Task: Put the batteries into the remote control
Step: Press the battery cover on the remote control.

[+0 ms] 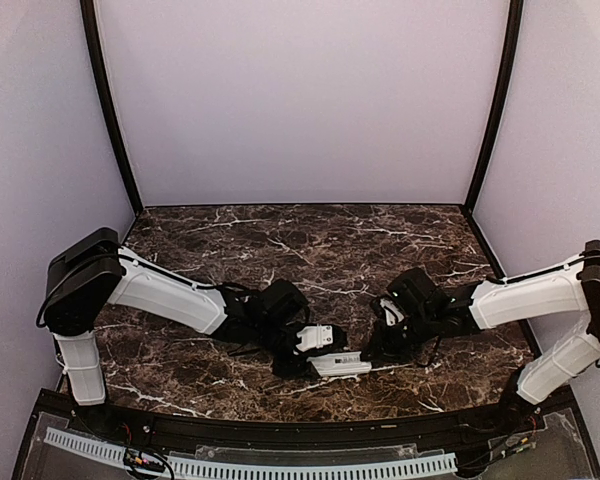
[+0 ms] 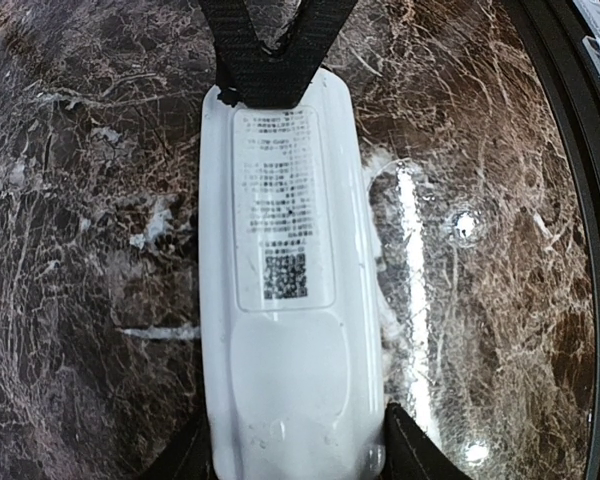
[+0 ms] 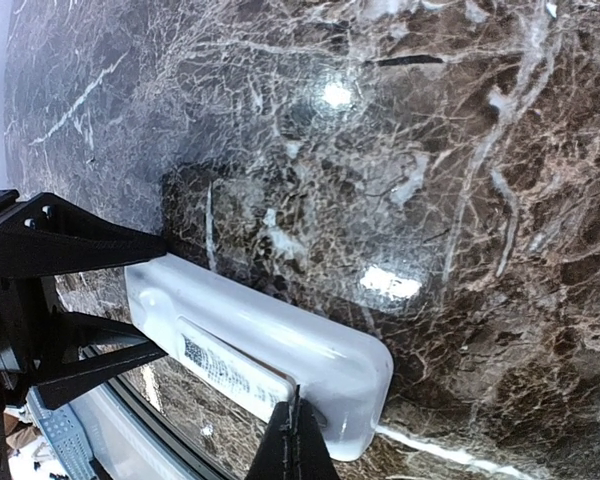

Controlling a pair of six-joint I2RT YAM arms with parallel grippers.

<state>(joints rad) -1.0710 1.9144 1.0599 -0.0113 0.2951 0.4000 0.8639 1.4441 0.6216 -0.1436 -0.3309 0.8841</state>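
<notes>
The remote control (image 2: 285, 280) lies back-up on the marble table, a white slab with a printed label and QR code; it also shows near the front edge (image 1: 342, 364) and slantwise (image 3: 270, 345). My left gripper (image 2: 295, 458) straddles its plain end, one black finger (image 2: 412, 452) pressed against each long side. My right gripper (image 3: 298, 425) is shut, its joined tips resting on the remote's other end at the edge of the labelled panel, and it appears from above as a black wedge (image 2: 270, 50). The batteries are out of view.
The table's black front rim (image 2: 570, 150) runs close beside the remote. Beyond it lies a white perforated strip (image 1: 250, 465). Dark marble (image 1: 310, 240) stretches back to the pale walls, and both arms (image 1: 170, 295) (image 1: 525, 300) reach in from the sides.
</notes>
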